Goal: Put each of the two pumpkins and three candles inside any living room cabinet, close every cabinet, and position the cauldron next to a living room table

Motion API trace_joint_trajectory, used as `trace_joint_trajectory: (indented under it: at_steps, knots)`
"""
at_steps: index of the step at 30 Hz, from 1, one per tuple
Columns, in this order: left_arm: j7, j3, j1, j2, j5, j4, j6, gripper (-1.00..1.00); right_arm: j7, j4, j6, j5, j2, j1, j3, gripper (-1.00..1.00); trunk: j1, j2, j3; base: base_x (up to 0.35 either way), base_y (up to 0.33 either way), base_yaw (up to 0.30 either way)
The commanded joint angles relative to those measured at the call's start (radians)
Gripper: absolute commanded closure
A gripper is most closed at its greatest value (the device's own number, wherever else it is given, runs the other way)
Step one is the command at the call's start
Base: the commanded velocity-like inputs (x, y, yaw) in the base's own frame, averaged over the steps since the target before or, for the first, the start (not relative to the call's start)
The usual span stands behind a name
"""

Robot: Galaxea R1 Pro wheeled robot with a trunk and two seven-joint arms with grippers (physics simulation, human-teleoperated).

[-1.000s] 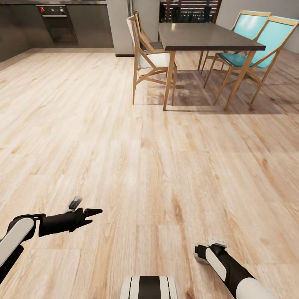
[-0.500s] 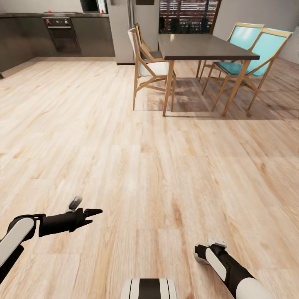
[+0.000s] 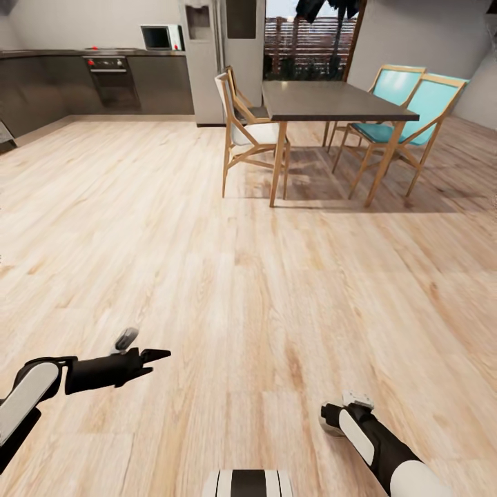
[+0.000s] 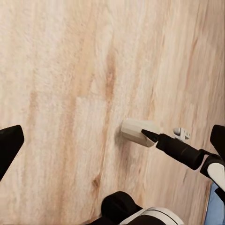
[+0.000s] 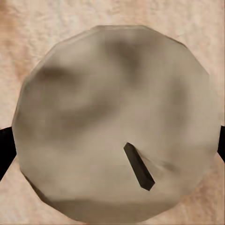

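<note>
Robot stands on the pale wood-plank floor (image 3: 207, 262), facing a dark rectangular dining table with wooden legs (image 3: 331, 100) and teal-seated wooden chairs (image 3: 407, 103). Right gripper (image 5: 112, 140) is clamped on a stubby tan-grey cylindrical candle (image 5: 115, 122), wick end toward the wrist camera; from the left wrist the candle (image 4: 137, 131) shows at the tip of the right arm, above the floor. Left gripper (image 3: 157, 355) is held out over the floor, fingers (image 4: 9, 143) spread wide, holding nothing. Dark grey kitchen units (image 3: 90, 83) line the far wall.

Chairs (image 3: 248, 117) beside dining table (image 3: 331, 100) (both sides)
</note>
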Motion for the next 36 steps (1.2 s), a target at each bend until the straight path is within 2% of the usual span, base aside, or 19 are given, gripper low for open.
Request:
trace_joint_trajectory:
  at_steps: [1, 4, 5, 7, 10, 11, 12, 13, 14, 17, 23, 34, 36]
  knots:
    - [0.018, 0.0, 0.0, 0.001, -0.004, 0.001, 0.001, -1.0, -0.012, -0.027, 0.014, -0.011, 0.002, 0.0, 0.009, 1.0, -0.001, 0.0, 0.003, 0.0, 0.0, 0.0]
    - [0.167, 0.007, 0.0, -0.003, -0.046, 0.004, 0.0, -1.0, -0.014, -0.117, 0.098, -0.012, 0.006, 0.0, 0.008, 1.0, -0.002, 0.001, 0.015, 0.0, 0.0, 0.0]
    - [0.251, 0.01, 0.0, -0.006, -0.075, 0.004, -0.001, -1.0, -0.015, -0.189, 0.166, -0.012, 0.01, -0.001, 0.007, 1.0, -0.002, 0.001, 0.019, 0.0, 0.0, 0.0]
    - [0.355, 0.011, 0.0, -0.009, -0.099, 0.004, -0.002, -1.0, -0.017, -0.321, 0.263, -0.013, 0.025, -0.001, 0.003, 1.0, -0.003, 0.001, 0.026, 0.0, 0.0, 0.0]
    - [0.459, 0.013, 0.0, -0.009, -0.112, 0.005, -0.002, -1.0, -0.037, -0.509, 0.406, -0.015, 0.049, -0.001, -0.003, 1.0, -0.005, 0.002, 0.038, 0.0, 0.0, 0.0]
    - [0.486, 0.015, 0.0, -0.009, -0.114, 0.005, -0.002, -1.0, -0.072, -0.557, 0.456, -0.015, 0.067, -0.001, -0.004, 1.0, -0.005, 0.002, 0.042, 0.0, 0.0, 0.0]
    - [0.491, 0.016, 0.0, -0.009, -0.114, 0.005, -0.002, -1.0, -0.088, -0.569, 0.469, -0.015, 0.075, -0.001, -0.004, 1.0, -0.006, 0.003, 0.046, 0.0, 0.0, 0.0]
    - [0.502, 0.02, 0.0, -0.009, -0.115, 0.005, -0.002, -1.0, -0.141, -0.591, 0.494, -0.016, 0.096, -0.001, -0.005, 1.0, -0.006, 0.003, 0.05, 0.0, 0.0, 0.0]
    - [0.506, 0.023, 0.0, -0.009, -0.116, 0.005, -0.002, -1.0, -0.175, -0.599, 0.504, -0.019, 0.106, -0.001, -0.005, 1.0, -0.006, 0.003, 0.053, 0.0, 0.0, 0.0]
    - [0.513, 0.026, 0.0, -0.009, -0.116, 0.005, -0.002, -1.0, -0.234, -0.605, 0.516, -0.027, 0.121, 0.0, -0.005, 1.0, -0.008, 0.004, 0.065, 0.0, 0.0, 0.0]
    - [0.539, 0.028, 0.0, -0.009, -0.116, 0.005, -0.002, -1.0, -0.253, -0.583, 0.528, -0.027, 0.126, 0.002, -0.005, 1.0, -0.01, 0.005, 0.088, 0.0, 0.0, 0.0]
    - [0.542, 0.028, -0.001, -0.011, -0.115, 0.005, -0.002, -1.0, -0.257, -0.584, 0.559, -0.026, 0.132, 0.001, -0.009, 1.0, -0.015, 0.008, 0.128, -0.012, 0.0, 0.04]
    - [0.542, 0.029, 0.0, -0.011, -0.115, 0.005, -0.002, -1.0, -0.258, -0.584, 0.561, -0.026, 0.144, 0.001, -0.009, 1.0, -0.016, 0.008, 0.134, -0.177, 0.0, 0.189]
